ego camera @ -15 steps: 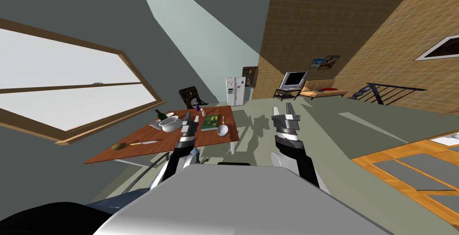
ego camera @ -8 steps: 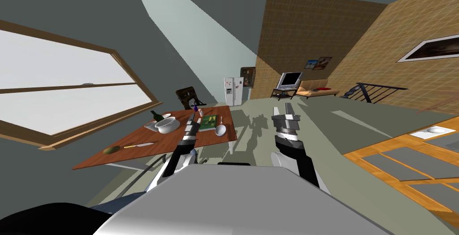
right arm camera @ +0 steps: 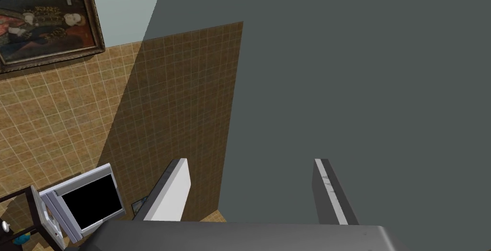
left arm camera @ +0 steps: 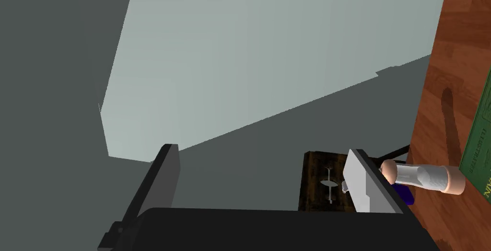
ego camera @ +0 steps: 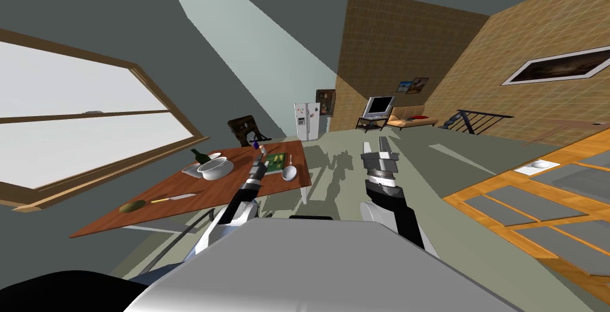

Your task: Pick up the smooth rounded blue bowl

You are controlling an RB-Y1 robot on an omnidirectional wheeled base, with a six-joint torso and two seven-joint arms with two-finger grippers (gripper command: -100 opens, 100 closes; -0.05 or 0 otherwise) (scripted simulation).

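Note:
A wide, rounded bowl, drawn white-grey, stands on the brown wooden table near its far left side. My left gripper reaches over the table to the right of the bowl, well apart from it. The left wrist view has this gripper open and empty, pointing past the table's far edge. My right gripper hangs open over the floor to the right of the table, and it holds nothing.
On the table are a green bottle, a knife, a green book and a small round pan. A shaker lies beside my left fingers. A dark chair stands behind the table.
My view has swung, so the table slid left and down. My left gripper has moved forward and away from the bowl, toward the far edge. The right arm holds still.

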